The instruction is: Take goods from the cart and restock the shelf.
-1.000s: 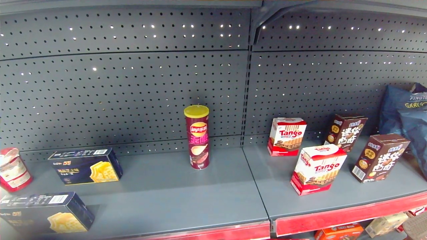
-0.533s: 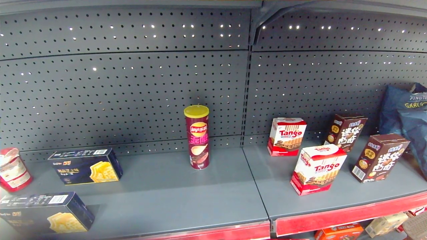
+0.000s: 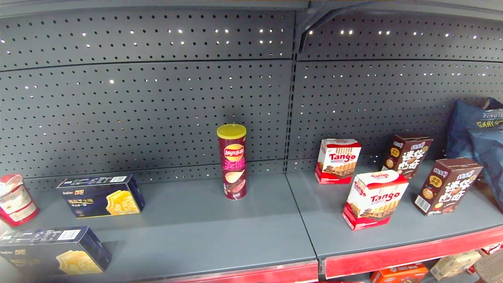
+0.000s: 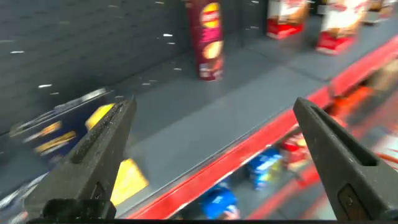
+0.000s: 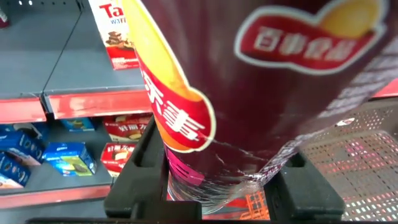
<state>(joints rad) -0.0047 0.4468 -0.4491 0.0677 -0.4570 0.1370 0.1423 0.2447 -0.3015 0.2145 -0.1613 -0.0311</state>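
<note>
A maroon chip can (image 5: 261, 93) with a red and yellow label stands clamped in my right gripper (image 5: 224, 186), whose black jaws press on its lower part. Behind it is the grey-brown mesh of the cart (image 5: 354, 155). On the grey shelf (image 3: 220, 232) a matching chip can (image 3: 232, 161) with a yellow lid stands upright near the back panel, in the middle. My left gripper (image 4: 212, 109) hovers open in front of the shelf's red front edge (image 4: 249, 149), holding nothing, with the shelved can (image 4: 208, 40) farther off.
Two red and white wafer boxes (image 3: 338, 160) (image 3: 373, 200) and two brown boxes (image 3: 406, 156) (image 3: 446, 184) stand right of the can. Two dark blue boxes (image 3: 101, 195) (image 3: 53, 251) and a red cup (image 3: 13, 200) sit left. A blue bag (image 3: 477, 133) leans far right.
</note>
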